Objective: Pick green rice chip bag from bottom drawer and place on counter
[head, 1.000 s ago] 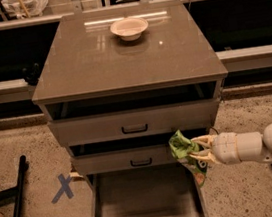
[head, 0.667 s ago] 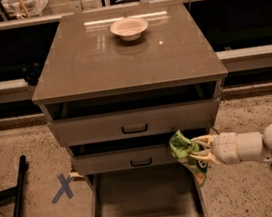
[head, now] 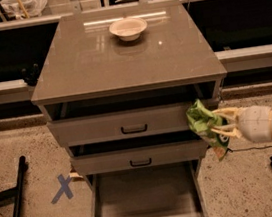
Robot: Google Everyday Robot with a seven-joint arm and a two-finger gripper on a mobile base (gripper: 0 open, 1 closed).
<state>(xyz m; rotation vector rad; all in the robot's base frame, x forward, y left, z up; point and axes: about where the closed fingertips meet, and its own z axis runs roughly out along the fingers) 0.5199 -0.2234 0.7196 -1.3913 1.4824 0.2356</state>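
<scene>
1. Change since the earlier frames: the gripper [head: 218, 123] and its load have risen and shifted slightly to the right. The bag was level with the middle drawer front; it now hangs level with the top drawer front.
2. The gripper stands off the cabinet's right side, below the level of the counter [head: 94, 66], its pale arm reaching in from the right edge of the view.
3. Gripper state: the fingers [head: 223, 113] are closed on the green rice chip bag [head: 201, 120], one above and one below its right-hand part.
4. The bag is held in the air, clear of the bottom drawer [head: 146, 197]. Its crumpled upper end overlaps the right end of the top drawer [head: 93, 129] in view; its lower end hangs down beside the middle drawer [head: 108, 161]. Whether it touches the cabinet cannot be told.
5. The bottom drawer is pulled fully out, its flat floor exposed.
6. A white bowl [head: 128, 28] sits on the counter near its far edge, well apart from the bag.
7. A blue X mark [head: 63, 187] is on the floor left of the cabinet.
</scene>
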